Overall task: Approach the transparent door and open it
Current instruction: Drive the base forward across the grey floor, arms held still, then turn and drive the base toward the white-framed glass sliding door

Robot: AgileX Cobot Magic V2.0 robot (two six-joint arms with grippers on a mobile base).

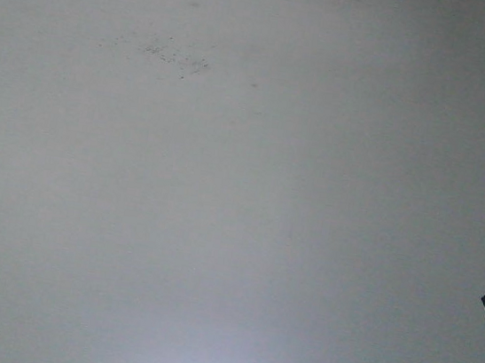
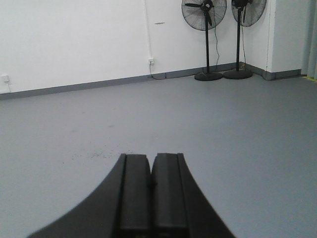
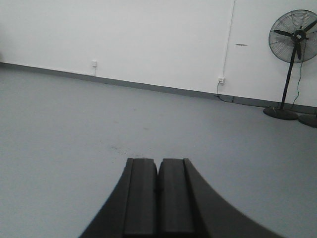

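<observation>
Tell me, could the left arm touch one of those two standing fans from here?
Probably not. The left gripper, jaws shut, faces a wide stretch of grey floor, and both fans stand far off by the white wall. The robot would likely have to drive closer.

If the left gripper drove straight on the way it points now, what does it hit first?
Nothing close: bare grey floor lies ahead of the shut left gripper. The first thing in line looks like the white wall by the socket; the two fans stand off right.
</observation>
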